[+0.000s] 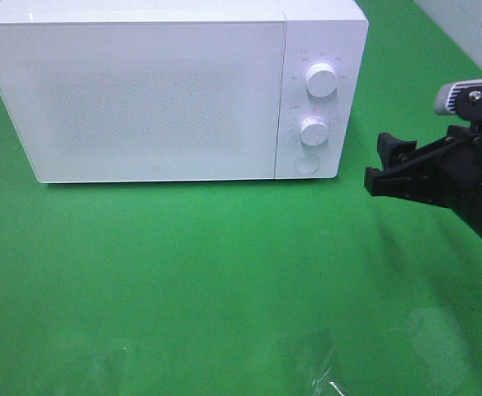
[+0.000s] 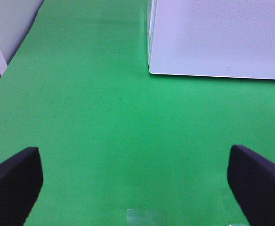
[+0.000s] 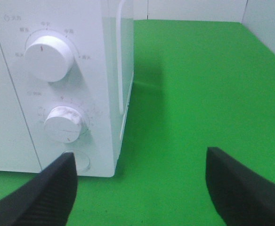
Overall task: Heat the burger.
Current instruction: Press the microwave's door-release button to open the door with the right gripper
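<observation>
left claw [image 2: 135,188]: seen only in its own wrist view. Its fingers are spread wide with nothing between them, over bare bench [image 1: 183,272].
microwave [image 1: 158,91]: white, and it fills the upper left and centre of the high view, standing on the green bench.
door [image 1: 134,99]: shut. Its frosted front hides the inside.
burger: not in any view. It may sit behind the shut door, but I cannot tell.
control panel [image 1: 315,49]: the strip just right of the door.
upper knob [image 1: 320,79]: near the top of the panel.
lower knob [image 1: 312,130]: directly under the upper knob.
round button [image 1: 306,162]: at the foot of the panel, under the lower knob. It is probably the door release.
right claw [image 1: 379,163]: at the right edge of the high view, spread and empty. Its tips point left toward the panel, near it but not touching. In the wrist view the lower knob and button lie just ahead of one finger.
step in hand: probably working the panel with the right claw, either the lower knob or the button.
doing it well: approach level. For a knob, centre it between the fingers before pinching and turn about its axis. For the button, press straight in with one tip.
risk: a sideways shove could slide the microwave on the bench.
</observation>
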